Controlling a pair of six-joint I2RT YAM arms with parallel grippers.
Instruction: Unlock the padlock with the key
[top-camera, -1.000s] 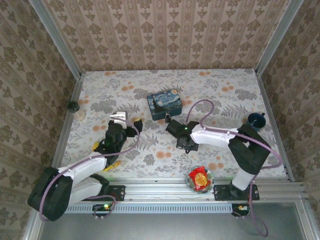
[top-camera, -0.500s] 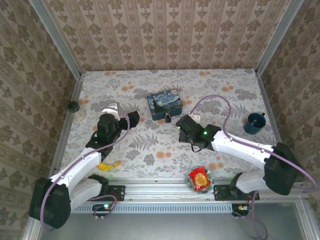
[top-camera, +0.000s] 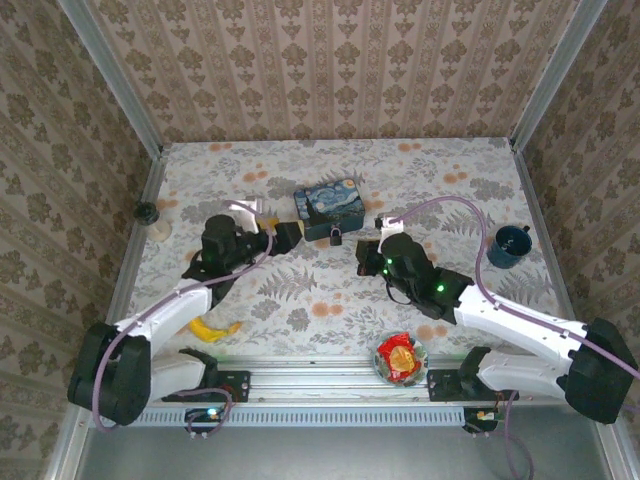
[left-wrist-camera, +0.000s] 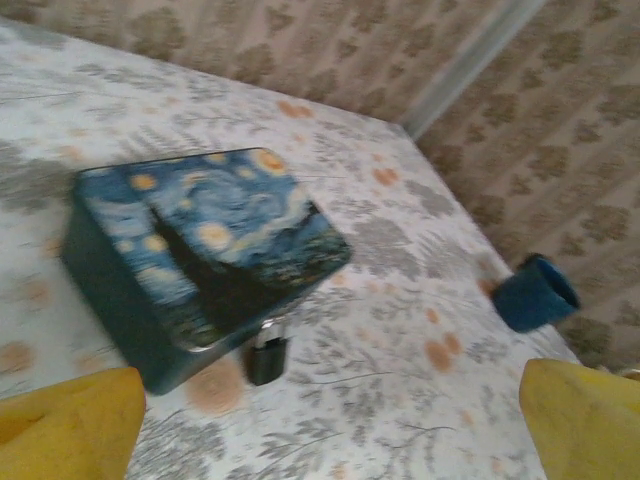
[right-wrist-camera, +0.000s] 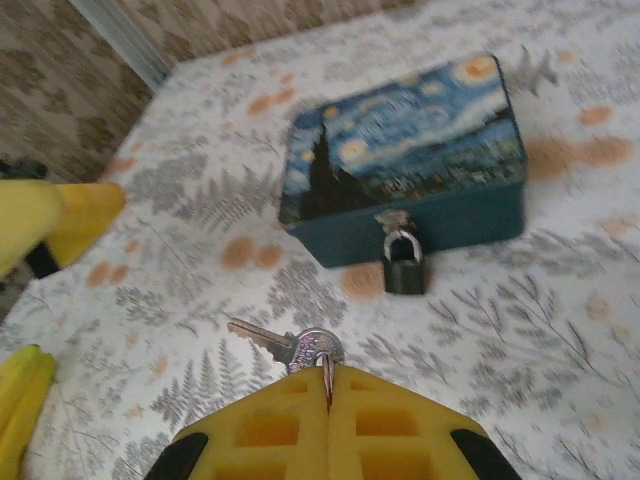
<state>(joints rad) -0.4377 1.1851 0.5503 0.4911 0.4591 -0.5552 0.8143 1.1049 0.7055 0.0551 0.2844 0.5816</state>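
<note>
The padlock (top-camera: 337, 236) is a tiny black body with a silvery shackle, hanging on the hasp at the front of the blue starry-night tin (top-camera: 328, 203). In the right wrist view the padlock (right-wrist-camera: 404, 268) hangs just ahead of my right gripper (right-wrist-camera: 328, 372). That gripper is shut on the head of a silver key (right-wrist-camera: 285, 345), whose blade points left. My left gripper (top-camera: 283, 236) stands wide open just left of the tin. Its yellow fingers (left-wrist-camera: 70, 420) frame the padlock (left-wrist-camera: 267, 355) and the tin (left-wrist-camera: 200, 240), touching neither. My right gripper (top-camera: 368, 247) is right of the padlock.
A dark blue cup (top-camera: 512, 243) stands at the right. A bowl with a red wrapper (top-camera: 400, 357) sits by the near rail. A yellow item (top-camera: 215, 328) lies near the left arm's base. A small black object (top-camera: 147, 212) sits by the left wall.
Both arms have reached forward toward the tin. My left gripper swung right to the tin's left side. My right gripper, holding the key, moved up close to the padlock.
</note>
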